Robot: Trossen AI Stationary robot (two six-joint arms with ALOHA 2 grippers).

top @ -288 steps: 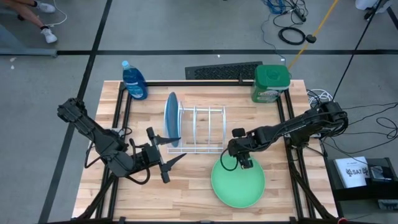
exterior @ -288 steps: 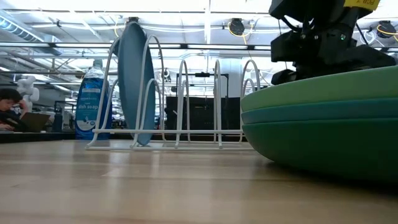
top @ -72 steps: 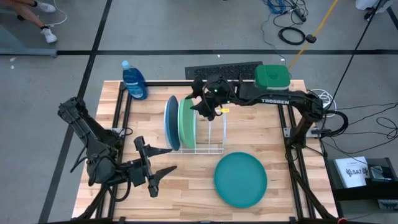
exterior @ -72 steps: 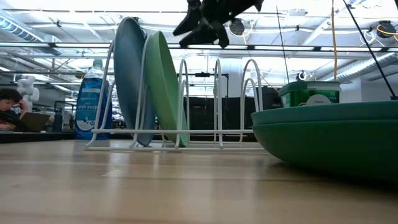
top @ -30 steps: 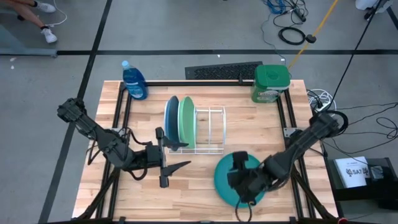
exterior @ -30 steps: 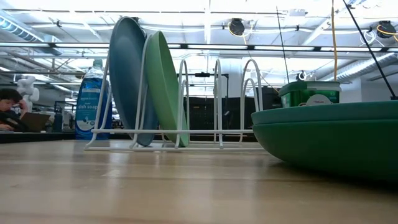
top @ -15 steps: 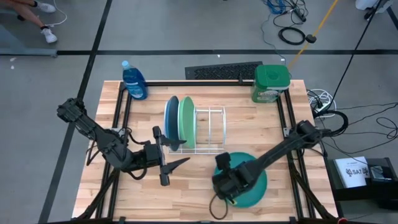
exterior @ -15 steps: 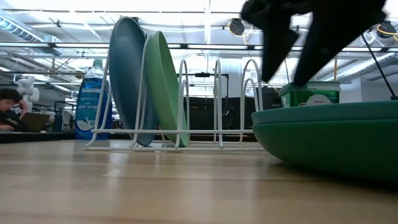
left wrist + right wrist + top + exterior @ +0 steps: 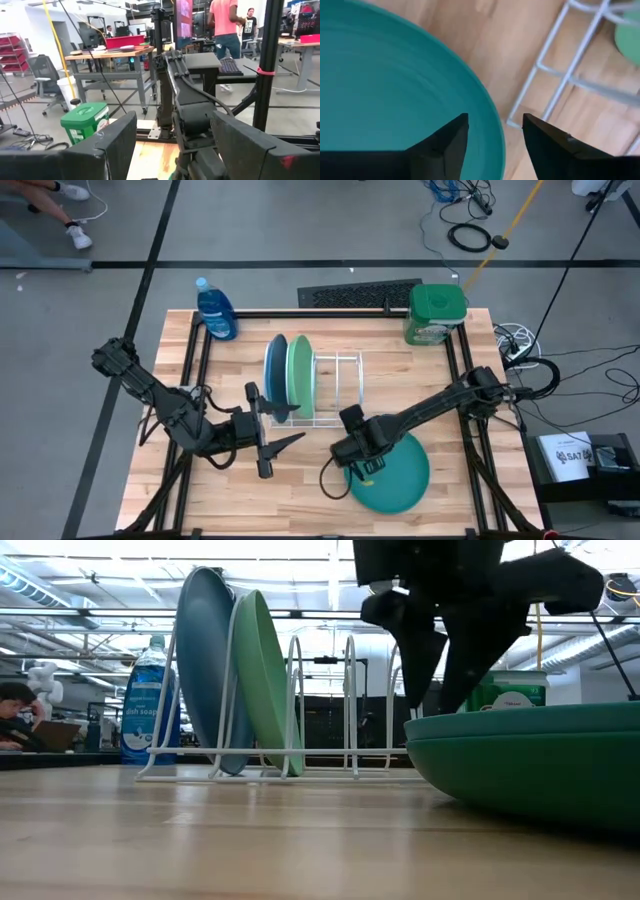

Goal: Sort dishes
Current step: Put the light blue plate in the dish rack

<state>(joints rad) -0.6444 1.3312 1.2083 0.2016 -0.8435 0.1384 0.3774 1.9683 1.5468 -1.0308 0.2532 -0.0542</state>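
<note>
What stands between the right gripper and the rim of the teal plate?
Nothing visible. The right gripper is open, one finger on each side of the teal plate rim, with only bare table and the white rack beyond.

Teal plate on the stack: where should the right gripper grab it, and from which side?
Probably the teal plate rim nearest the rack. It lies flat on another plate, so only the thin raised edge offers a pinch. The open right gripper already straddles that rim from above, one finger inside, one outside.
</note>
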